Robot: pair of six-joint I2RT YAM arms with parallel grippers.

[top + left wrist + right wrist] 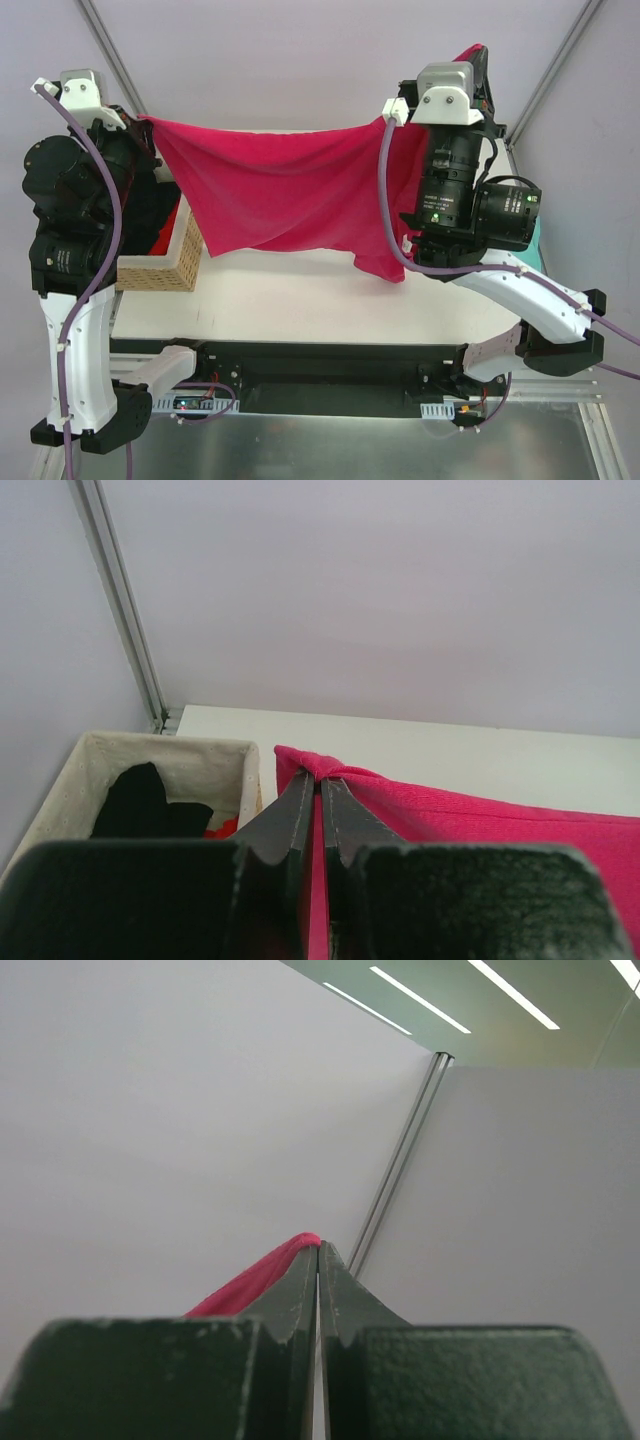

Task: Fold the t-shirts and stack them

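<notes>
**Pink shirt held up, spread ahead of the first fold**

Over the bench (300, 300) you held the pink t-shirt (290, 190) in the air, stretched wide between both arms. Its cloth was creased and its lower edge sagged lowest toward the right. This looked like the spreading step before any fold. Next you would need to lower it flat and smooth onto the bench. Your left hand (320, 780) and right hand (319, 1250) were each pressed together, pinching an upper corner.

One each: pink t-shirt (280, 190), basket (160, 270), black garment (140, 802), left hand (320, 778), right hand (319, 1248).
</notes>
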